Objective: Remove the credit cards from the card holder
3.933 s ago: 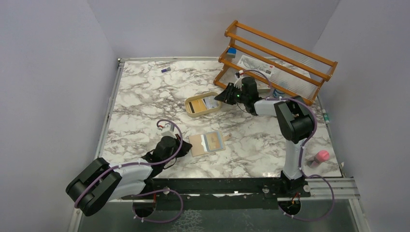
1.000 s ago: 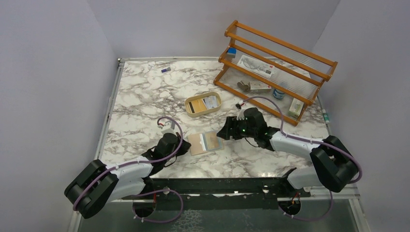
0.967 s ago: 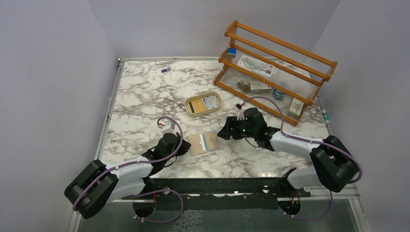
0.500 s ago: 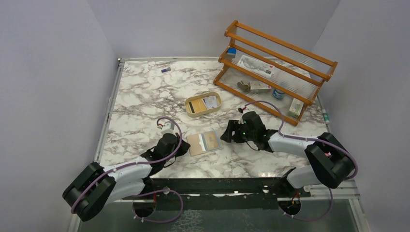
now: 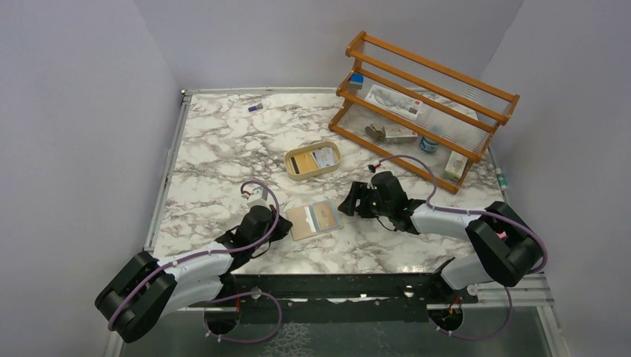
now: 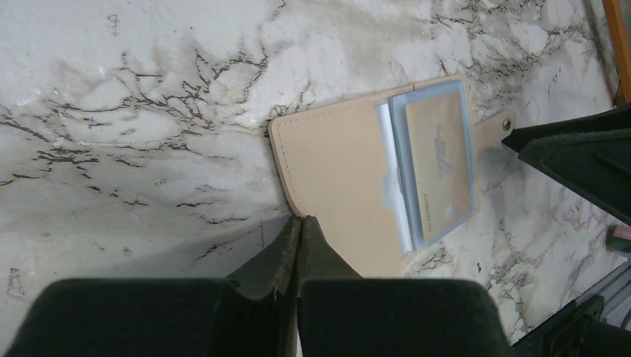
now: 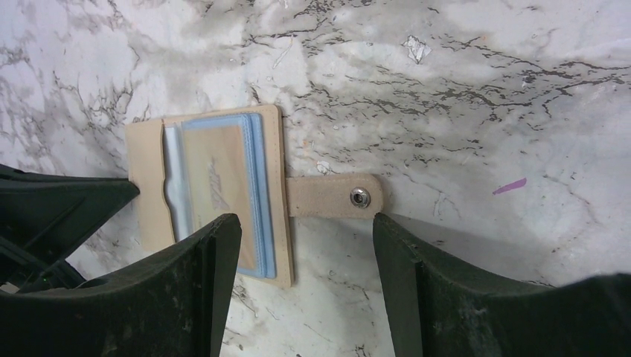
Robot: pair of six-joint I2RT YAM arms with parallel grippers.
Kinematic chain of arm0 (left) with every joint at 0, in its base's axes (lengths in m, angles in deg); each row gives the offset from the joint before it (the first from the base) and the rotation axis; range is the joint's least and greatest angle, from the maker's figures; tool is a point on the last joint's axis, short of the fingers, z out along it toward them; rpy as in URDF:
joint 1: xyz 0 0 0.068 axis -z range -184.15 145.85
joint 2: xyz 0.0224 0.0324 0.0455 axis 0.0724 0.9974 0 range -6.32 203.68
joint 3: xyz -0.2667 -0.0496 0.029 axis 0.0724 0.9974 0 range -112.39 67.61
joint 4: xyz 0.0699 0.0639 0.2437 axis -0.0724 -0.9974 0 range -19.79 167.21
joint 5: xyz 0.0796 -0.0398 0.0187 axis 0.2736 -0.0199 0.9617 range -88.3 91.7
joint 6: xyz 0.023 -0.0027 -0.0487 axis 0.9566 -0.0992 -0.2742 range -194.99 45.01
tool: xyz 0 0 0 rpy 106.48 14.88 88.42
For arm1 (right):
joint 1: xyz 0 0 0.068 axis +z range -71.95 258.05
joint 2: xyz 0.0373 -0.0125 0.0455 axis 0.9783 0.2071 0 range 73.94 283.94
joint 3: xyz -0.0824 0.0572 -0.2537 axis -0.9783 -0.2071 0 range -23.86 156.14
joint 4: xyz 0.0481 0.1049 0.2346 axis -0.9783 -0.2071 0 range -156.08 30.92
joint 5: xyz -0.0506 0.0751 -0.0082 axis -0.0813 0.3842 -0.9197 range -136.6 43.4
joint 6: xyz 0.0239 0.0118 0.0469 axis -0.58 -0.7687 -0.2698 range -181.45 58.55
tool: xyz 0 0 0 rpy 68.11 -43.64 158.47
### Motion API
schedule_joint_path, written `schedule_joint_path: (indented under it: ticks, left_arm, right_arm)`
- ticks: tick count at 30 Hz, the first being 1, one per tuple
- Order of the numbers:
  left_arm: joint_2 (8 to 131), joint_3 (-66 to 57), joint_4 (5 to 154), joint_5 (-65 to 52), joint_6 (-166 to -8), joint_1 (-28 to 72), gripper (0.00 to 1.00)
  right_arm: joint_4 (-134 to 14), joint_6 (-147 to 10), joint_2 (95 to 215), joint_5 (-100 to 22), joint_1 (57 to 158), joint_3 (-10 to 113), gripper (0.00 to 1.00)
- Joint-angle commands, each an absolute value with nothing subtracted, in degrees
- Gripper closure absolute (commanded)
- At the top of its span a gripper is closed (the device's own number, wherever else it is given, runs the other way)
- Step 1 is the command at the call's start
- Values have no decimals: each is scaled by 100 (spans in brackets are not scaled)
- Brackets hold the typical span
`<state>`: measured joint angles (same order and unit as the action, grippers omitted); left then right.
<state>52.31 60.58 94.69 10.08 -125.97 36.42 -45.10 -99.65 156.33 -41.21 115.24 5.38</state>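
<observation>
The left gripper (image 6: 300,223) is holding its fingers clenched flat together on nothing, their tips sitting at the card holder's (image 6: 335,163) edge, at about 8 o'clock of it in the top view; whether they are pressing on it I cannot tell. The right gripper (image 7: 305,223) is hanging with its fingers released and spread wide, straddling the snap tab (image 7: 335,195) at the holder's 3 o'clock side without gripping it. The holder is lying open and flat on the marble table (image 5: 223,141), a tan card (image 6: 439,163) showing inside its clear pocket. At 12 o'clock of it an oval tray (image 5: 298,172) is holding a whitish card (image 5: 324,158). A wooden rack (image 5: 424,78) is standing at 2 o'clock.
</observation>
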Motion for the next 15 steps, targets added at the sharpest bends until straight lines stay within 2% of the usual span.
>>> schedule_joint_path:
  ticks: [1, 8, 15]
  left_arm:
    - [5270, 6222, 9093, 1139, -12507, 3642, 100]
    - [5171, 6266, 9036, 1162, -12521, 3638, 100]
    - [5252, 6261, 9102, 1130, -12535, 3643, 100]
  right_arm:
    - [-5212, -10156, 15866, -4838, 11546, 421, 29]
    - [-5543, -10414, 15600, -5334, 11543, 259, 25]
    - [-4377, -10473, 15500, -4498, 11542, -177, 25]
